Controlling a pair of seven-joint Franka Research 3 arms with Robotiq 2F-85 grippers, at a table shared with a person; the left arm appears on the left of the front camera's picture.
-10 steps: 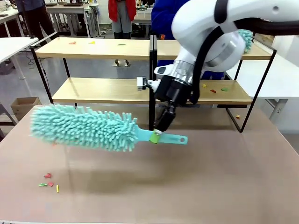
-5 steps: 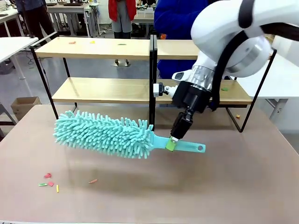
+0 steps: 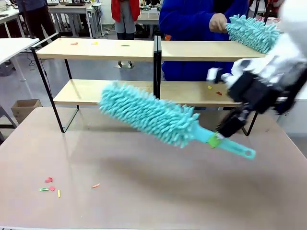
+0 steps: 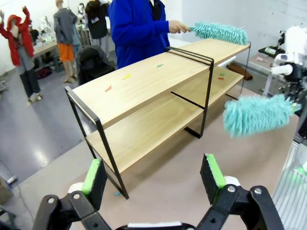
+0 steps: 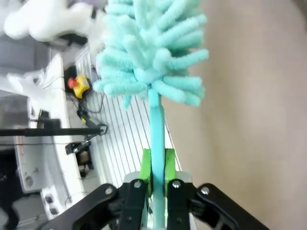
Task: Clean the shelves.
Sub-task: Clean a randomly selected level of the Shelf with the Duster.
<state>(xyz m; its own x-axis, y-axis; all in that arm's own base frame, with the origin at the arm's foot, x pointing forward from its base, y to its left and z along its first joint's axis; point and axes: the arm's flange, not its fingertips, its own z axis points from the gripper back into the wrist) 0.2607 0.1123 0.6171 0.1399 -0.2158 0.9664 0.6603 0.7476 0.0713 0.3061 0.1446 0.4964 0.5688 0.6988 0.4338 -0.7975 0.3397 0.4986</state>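
Probably robotics lab: white worktables (image 3: 12, 48), bare grey floor (image 4: 33, 139), yellow emergency-stop box (image 5: 79, 86).

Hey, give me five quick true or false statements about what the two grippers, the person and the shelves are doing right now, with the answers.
1. The right gripper is shut on the handle of the teal duster. True.
2. The left gripper grips a cloth. False: its jaws are open and hold nothing.
3. The person's hand holds a second duster at the right end of the top board of the shelves. True.
4. The top board is free of scraps. False: small coloured scraps lie on its left half.
5. The teal duster lies flat on the table. False: it is held up, tilted.
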